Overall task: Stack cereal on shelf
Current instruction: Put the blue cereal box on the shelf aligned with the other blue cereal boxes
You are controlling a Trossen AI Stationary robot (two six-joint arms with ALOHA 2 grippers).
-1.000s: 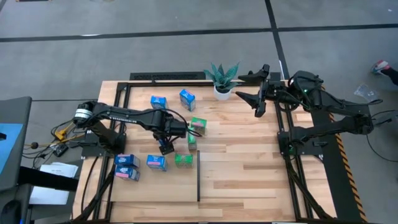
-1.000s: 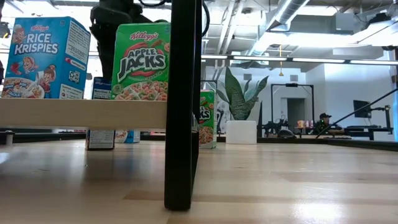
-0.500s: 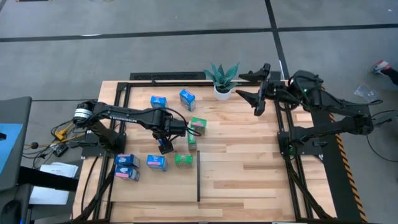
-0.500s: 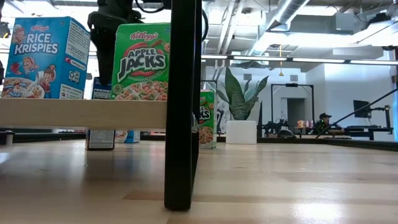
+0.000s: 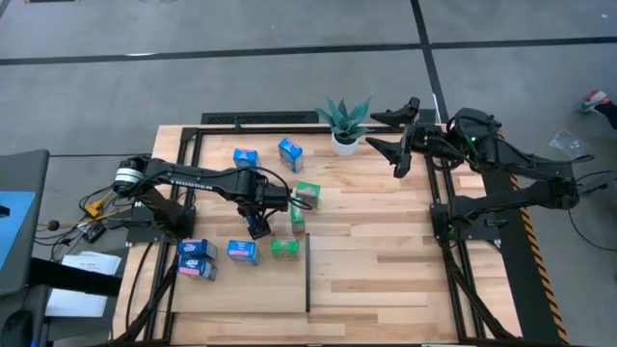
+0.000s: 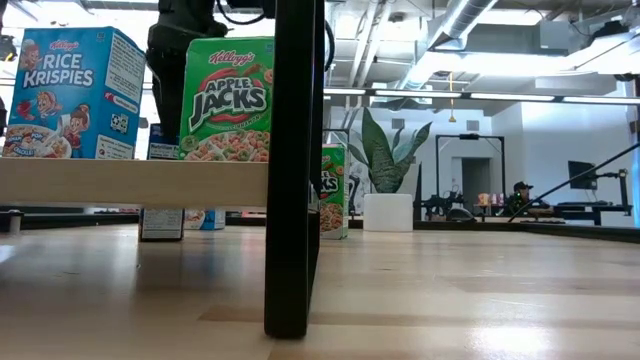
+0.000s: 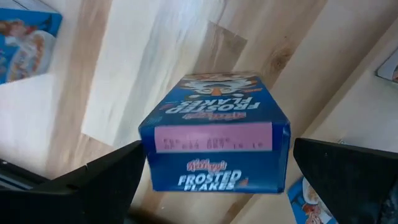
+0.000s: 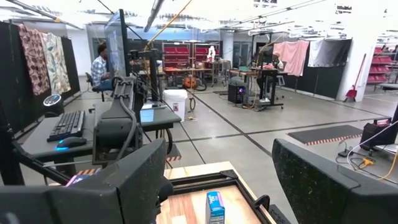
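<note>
A blue Frosted Flakes cereal box point(image 7: 214, 137) stands upright on the table, just beyond the shelf. My left gripper point(image 5: 256, 226) points down over it, open. One finger point(image 7: 93, 186) is at each narrow side of the box top. The shelf is a raised light-wood plank point(image 6: 130, 182) with a black divider point(image 5: 308, 275). A blue Rice Krispies box point(image 6: 70, 95) and a green Apple Jacks box point(image 6: 228, 100) stand on it. My right gripper point(image 5: 400, 145) waits open, high up beside the plant. My left gripper comes at the Frosted Flakes box from above, its fingertips level with the two narrow sides of the box top point(image 7: 283, 134). Whether they touch the box I cannot tell. The box stands on the table.
Two blue boxes point(image 5: 245, 157) point(image 5: 290, 152) and green boxes point(image 5: 307, 196) stand on the table farther back. More boxes point(image 5: 196, 249) point(image 5: 242, 252) point(image 5: 284, 248) sit along the shelf. A potted plant point(image 5: 345, 120) is at the far edge. A black frame point(image 5: 202, 130) edges the table.
</note>
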